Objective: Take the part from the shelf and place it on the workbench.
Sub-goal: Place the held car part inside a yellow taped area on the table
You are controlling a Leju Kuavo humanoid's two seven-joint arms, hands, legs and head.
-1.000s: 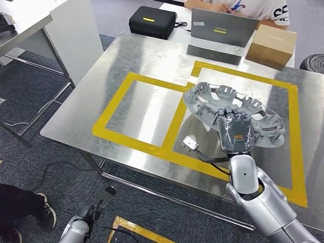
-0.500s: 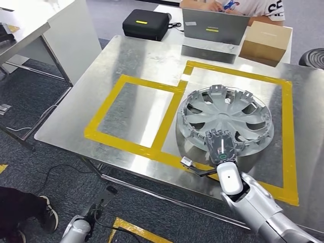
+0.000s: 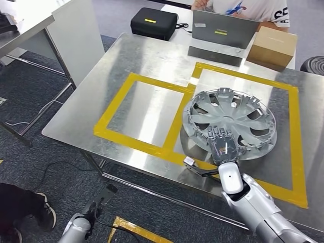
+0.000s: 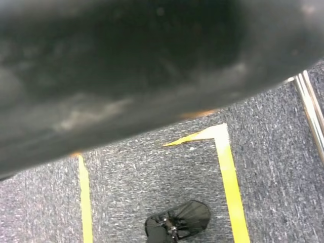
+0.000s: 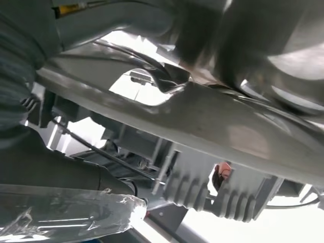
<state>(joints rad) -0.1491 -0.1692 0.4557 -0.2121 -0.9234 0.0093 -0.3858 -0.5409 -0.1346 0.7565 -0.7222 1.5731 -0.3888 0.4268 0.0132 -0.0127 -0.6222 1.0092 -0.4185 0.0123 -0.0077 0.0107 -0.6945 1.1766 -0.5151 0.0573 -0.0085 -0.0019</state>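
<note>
Part (image 3: 230, 120): a silver-grey wheel cover, laid on the steel bench (image 3: 126, 61) inside the larger yellow tape frame (image 3: 296, 136), at about 3 o'clock from the bench centre. Against the frame of one second ago, when it was held tilted and raised over the same frame, it is now seen lying nearly flat; against half a second ago its attitude is little altered, the whole view having shifted slightly.

Right hand (image 3: 221, 145): set on the near rim of the part, at its 6 o'clock edge, fingers curled over the rim and clamped on it. In the right wrist view the ribbed underside of the part (image 5: 214, 131) is seen close against the hand.

Left hand (image 3: 100, 200): hung low beside the bench, at 7 o'clock of the head view, above the carpet; whether the fingers are apart or together cannot be told.

Smaller tape frame (image 3: 114, 114): at 9 o'clock of the part, adjoining the larger one.

Beyond the bench, at 12 o'clock: a black case (image 3: 153, 23) with a yellow label, unreadable; a grey laptop (image 3: 223, 30) with a small yellow mark, unreadable; a cardboard box (image 3: 272, 46). A person (image 3: 248, 7) is seated behind the laptop; dark letters on the white shirt are cut off by the edge and cannot be read in full.
</note>
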